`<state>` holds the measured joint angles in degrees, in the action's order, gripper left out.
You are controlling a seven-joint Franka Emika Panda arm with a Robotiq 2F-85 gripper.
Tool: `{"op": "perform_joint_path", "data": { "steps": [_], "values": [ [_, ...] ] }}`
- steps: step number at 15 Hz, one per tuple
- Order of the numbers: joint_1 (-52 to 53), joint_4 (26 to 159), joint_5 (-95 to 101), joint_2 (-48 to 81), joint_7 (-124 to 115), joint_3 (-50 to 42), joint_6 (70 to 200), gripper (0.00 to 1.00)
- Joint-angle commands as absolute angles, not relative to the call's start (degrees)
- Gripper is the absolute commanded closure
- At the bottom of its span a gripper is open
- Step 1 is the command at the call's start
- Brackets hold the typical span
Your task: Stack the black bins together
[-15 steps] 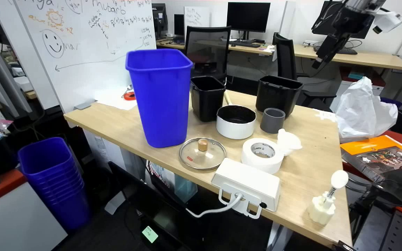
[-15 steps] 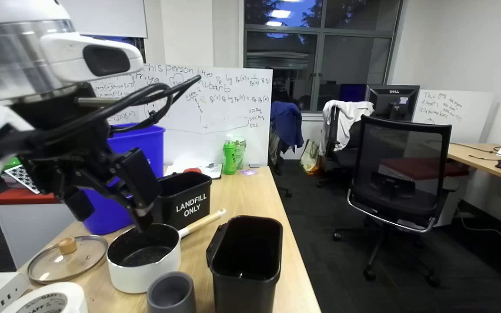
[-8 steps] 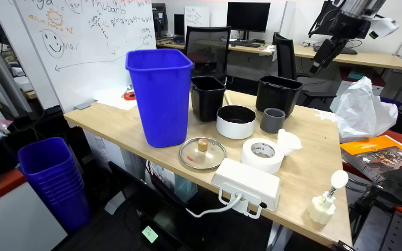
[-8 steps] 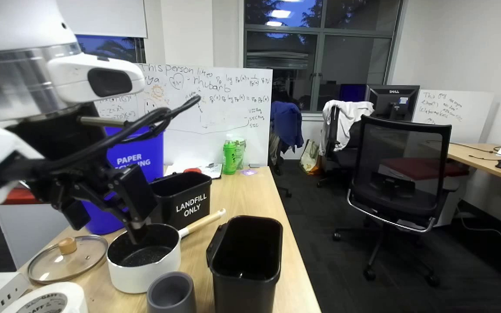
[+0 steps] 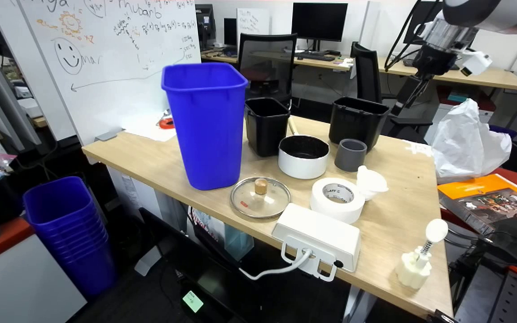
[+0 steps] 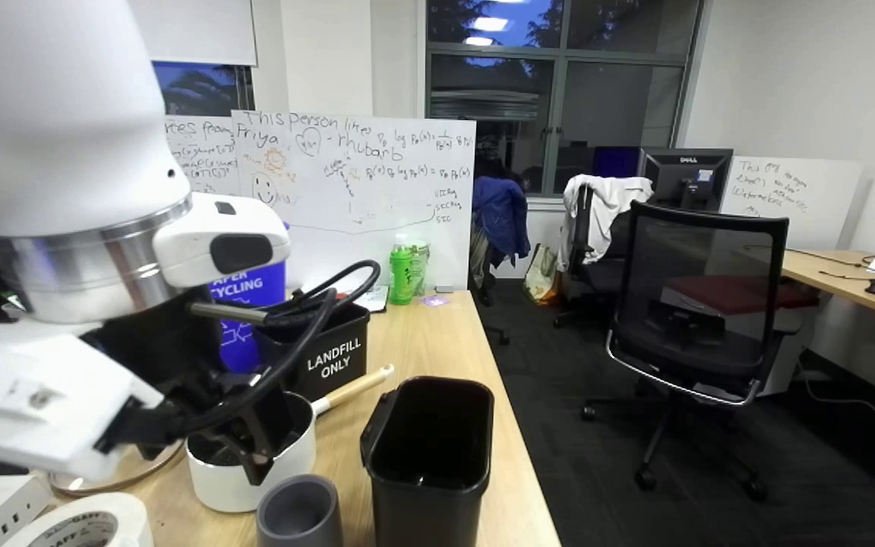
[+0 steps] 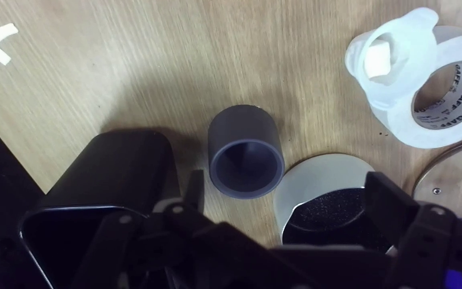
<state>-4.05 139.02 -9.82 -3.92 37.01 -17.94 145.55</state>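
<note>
Two black bins stand upright and apart on the table. In an exterior view, one black bin (image 5: 267,128) is beside the blue bin and the other black bin (image 5: 359,123) is behind the grey cup. In an exterior view, the far bin (image 6: 335,357) reads "LANDFILL ONLY" and the near bin (image 6: 431,463) shows its open top. The near bin also shows at lower left in the wrist view (image 7: 122,168), partly covered by a finger. My gripper (image 7: 285,188) is open and empty, above the table, with the pot and cup below it; it also shows in an exterior view (image 5: 397,107).
A white pot (image 5: 303,163) with a wooden handle stands between the bins. A grey cup (image 7: 247,168) stands beside the near bin. The tall blue bin (image 5: 209,130), glass lid (image 5: 260,197), tape roll (image 5: 337,199), white funnel (image 5: 370,181) and power box (image 5: 317,235) share the table.
My gripper has moved lower and, in an exterior view, somewhat left, coming nearer to the near black bin and cup. The bins and other objects have not moved.
</note>
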Motion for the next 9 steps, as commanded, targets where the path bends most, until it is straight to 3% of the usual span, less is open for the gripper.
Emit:
{"op": "perform_joint_path", "data": {
  "steps": [1,9],
  "values": [
    [-5.7,138.1,-14.6,-0.3,44.0,-16.1,150.3,0.0],
    [-4.3,135.4,-25.6,5.4,58.4,-15.0,157.2,0.0]
  ]
}}
